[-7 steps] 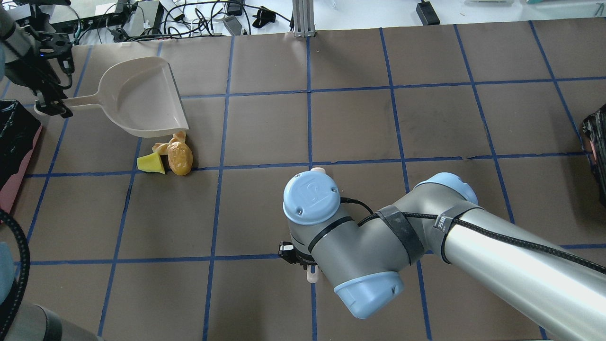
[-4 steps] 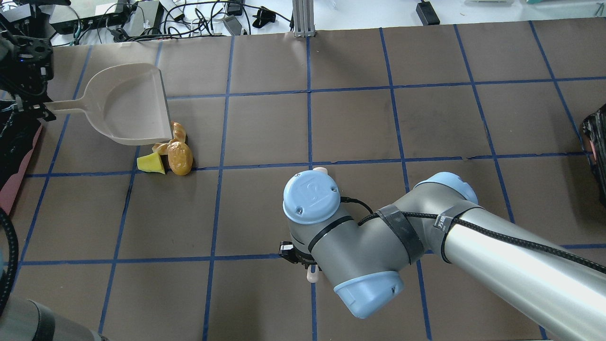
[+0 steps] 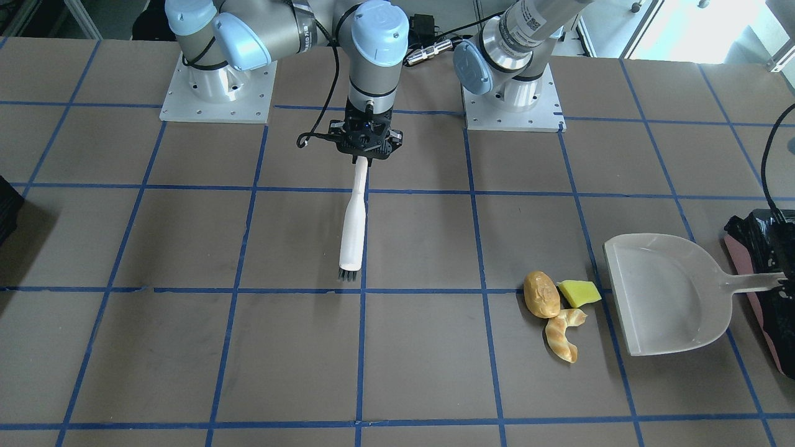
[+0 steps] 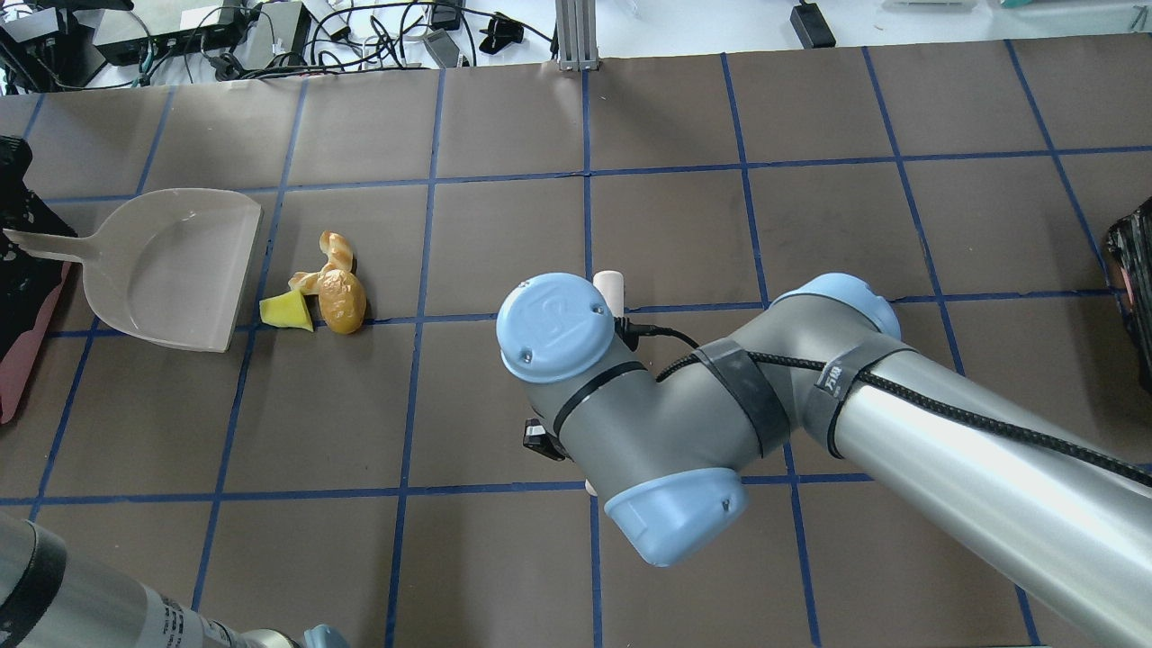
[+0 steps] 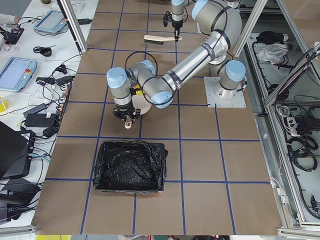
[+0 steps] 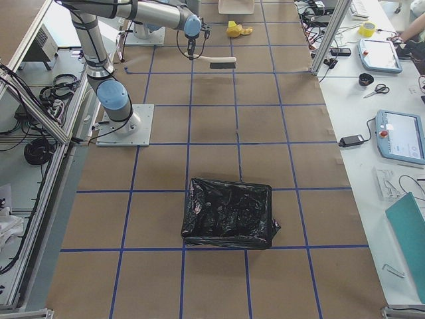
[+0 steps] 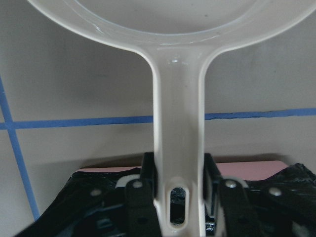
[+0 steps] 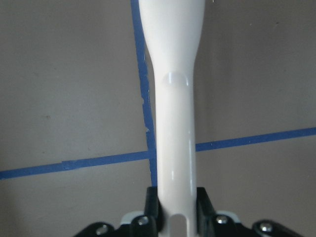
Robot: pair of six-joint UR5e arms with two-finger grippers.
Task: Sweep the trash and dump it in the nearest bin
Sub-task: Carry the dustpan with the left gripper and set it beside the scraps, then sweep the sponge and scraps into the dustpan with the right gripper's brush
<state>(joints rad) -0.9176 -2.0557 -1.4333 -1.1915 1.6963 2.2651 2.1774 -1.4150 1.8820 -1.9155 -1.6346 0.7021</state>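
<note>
The trash lies in a cluster on the table: a brown bread roll (image 3: 541, 295) (image 4: 342, 302), a yellow wedge (image 3: 579, 293) (image 4: 286, 310) and a croissant (image 3: 564, 337) (image 4: 331, 255). My left gripper (image 7: 177, 200) (image 3: 779, 273) is shut on the handle of the white dustpan (image 3: 667, 295) (image 4: 171, 270). The dustpan's open lip faces the trash, a short gap from the wedge. My right gripper (image 3: 366, 152) (image 8: 175, 217) is shut on the white brush (image 3: 352, 230), which is mid-table, far from the trash. The pink-sided bin (image 3: 754, 292) (image 4: 22, 360) sits just behind the dustpan handle.
A second container lined with a black bag (image 4: 1134, 288) (image 6: 229, 212) stands at the table's opposite end. My right arm (image 4: 720, 423) hangs over the table's middle. Cables and devices (image 4: 270, 27) lie beyond the far edge.
My left gripper has carried the dustpan toward the bin and nearer the robot; its lip now faces the trash from the left. My right arm has risen slightly with the brush.
</note>
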